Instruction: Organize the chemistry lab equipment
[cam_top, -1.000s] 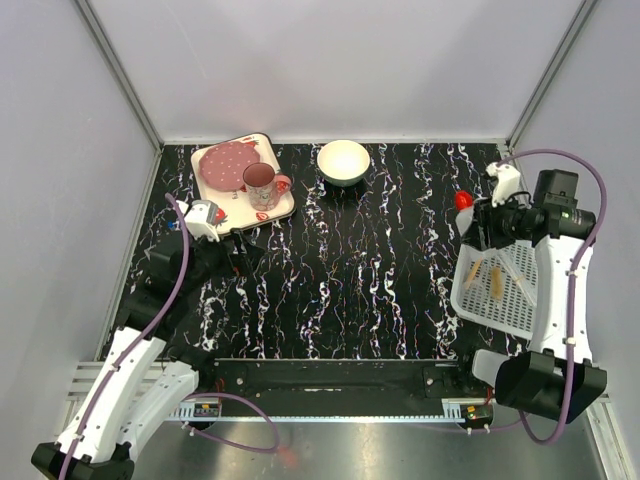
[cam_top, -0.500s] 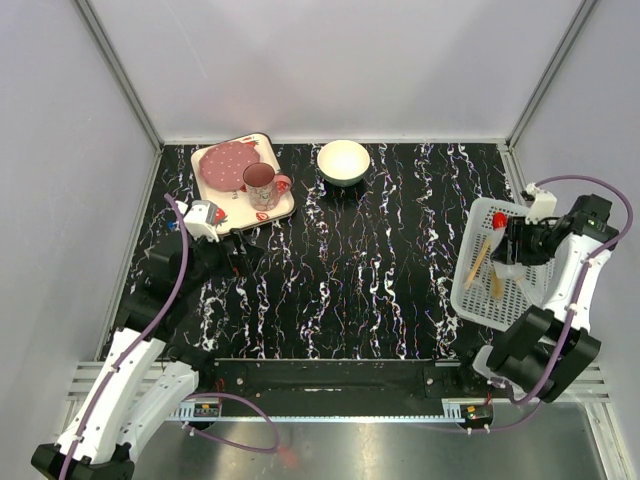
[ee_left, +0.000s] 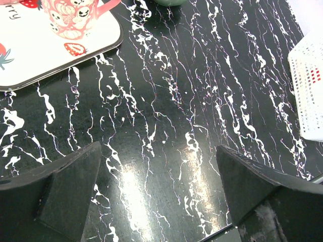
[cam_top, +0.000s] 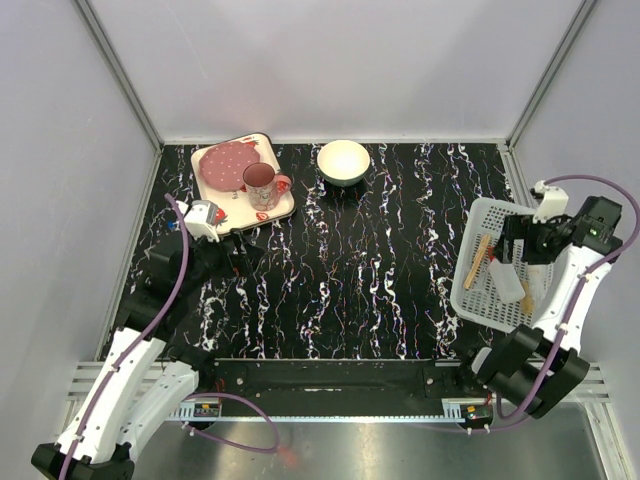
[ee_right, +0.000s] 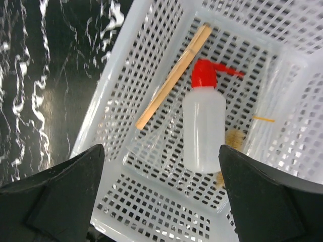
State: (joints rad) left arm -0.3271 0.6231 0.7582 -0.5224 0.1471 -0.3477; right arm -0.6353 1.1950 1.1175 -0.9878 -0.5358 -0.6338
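Partly hidden, brush (ee_right: 233, 137) lies beside bottle (ee_right: 203, 130).

Left arm (cam_top: 140, 350), white shells with black joints: rises from its base and leans forward, a purple cable (cam_top: 178, 270) looping along it. Wrist bent over. Black two-finger left gripper (cam_top: 243, 252) points forward and to the right, held fairly high. Jaws spread wide; in the wrist view its dark fingers (ee_left: 65, 191) sit at the two lower corners with a broad gap between them.

Right arm (cam_top: 562, 300), same white-and-black build: folded tight, upper link climbing steeply from its base, wrist tipped down. Black two-finger right gripper (cam_top: 520, 255) points downward. Jaws spread wide, dark fingers (ee_right: 55, 196) well apart.
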